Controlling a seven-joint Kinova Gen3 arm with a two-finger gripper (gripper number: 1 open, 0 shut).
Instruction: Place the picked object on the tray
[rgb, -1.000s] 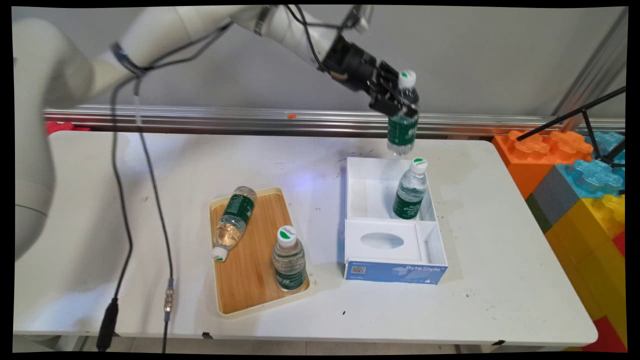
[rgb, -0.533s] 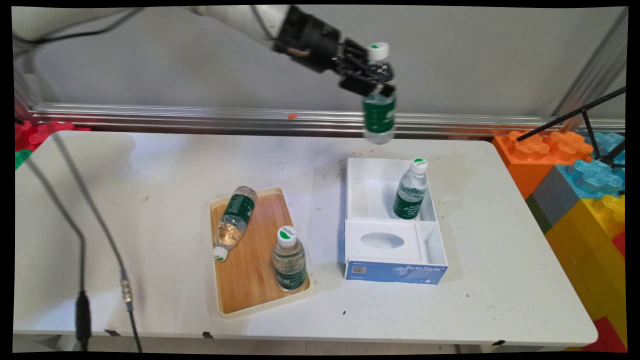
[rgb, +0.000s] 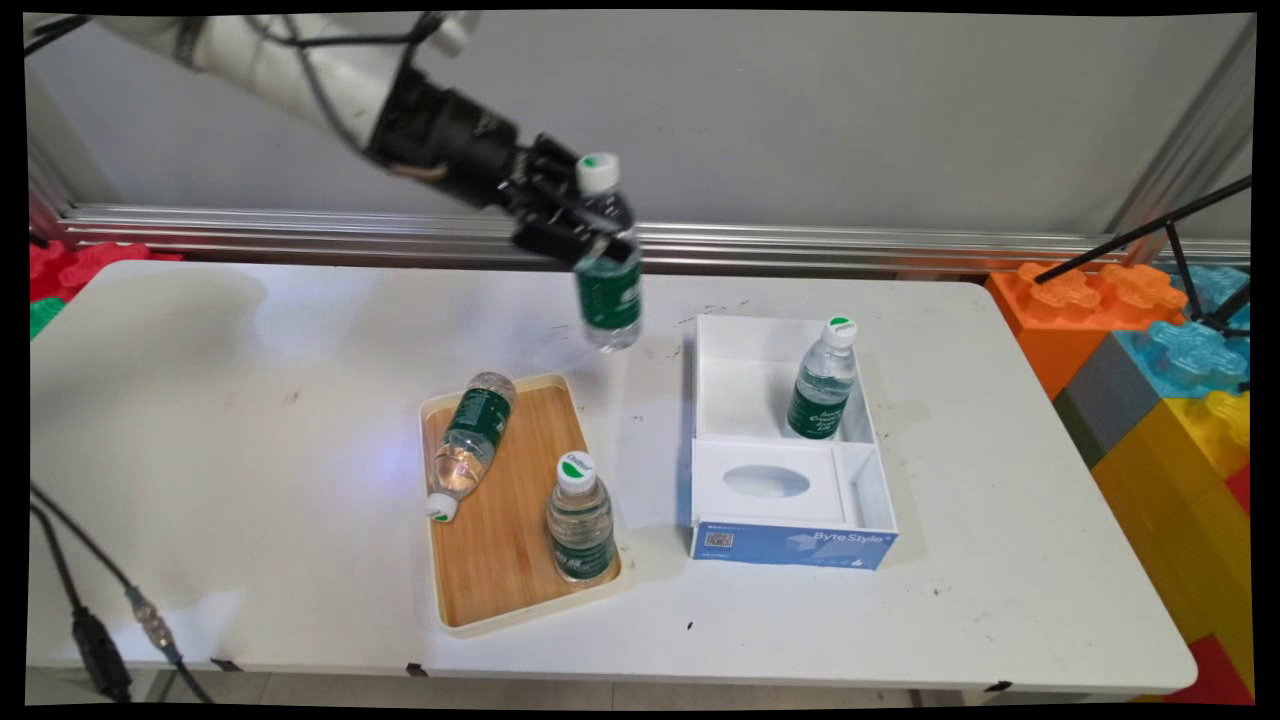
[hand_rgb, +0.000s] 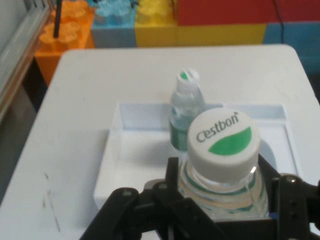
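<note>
item: my hand (rgb: 590, 235) clenched on upright water bottle (rgb: 607, 270), gripped under the cap so it hangs plumb | position: above worktop (rgb: 250, 400), between tray (rgb: 500, 560) and white box (rgb: 790, 540)

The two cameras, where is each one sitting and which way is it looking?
Main view: stands above the table's near side, looking down across the white table toward the wall; shows the arm and gripper.
Hand view: rides on the hand, looking along the gripper over the held bottle; shows the black linkage.
Shared: the held bottle, the white box, and the bottle in the box.
</note>
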